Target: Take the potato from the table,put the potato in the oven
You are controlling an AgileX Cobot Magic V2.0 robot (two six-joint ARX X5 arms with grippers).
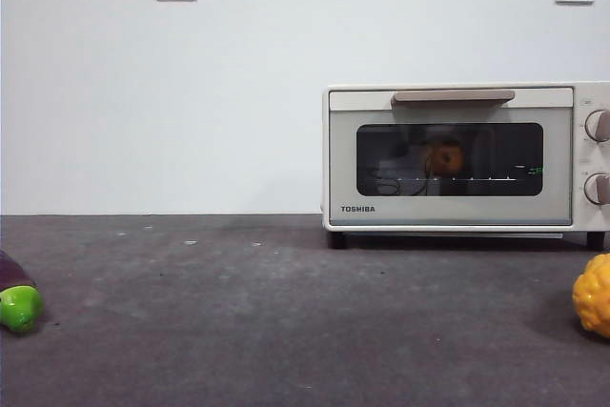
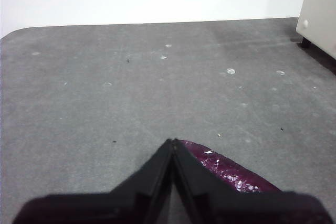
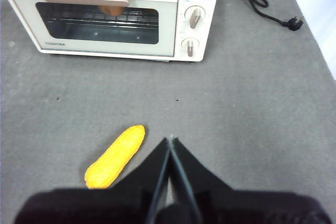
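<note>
On the grey table (image 1: 238,312) the potato (image 1: 444,157) is seen inside the shut oven (image 1: 457,154), nothing left, both grippers (image 2: 172,145) (image 3: 170,142) closed and empty

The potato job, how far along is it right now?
It looks finished. The potato sits on the wire rack behind the dark glass of the oven, and the door is closed. Nothing is in hand: the left gripper and right gripper are both shut and empty above the table. Nothing visible remains to do.
</note>
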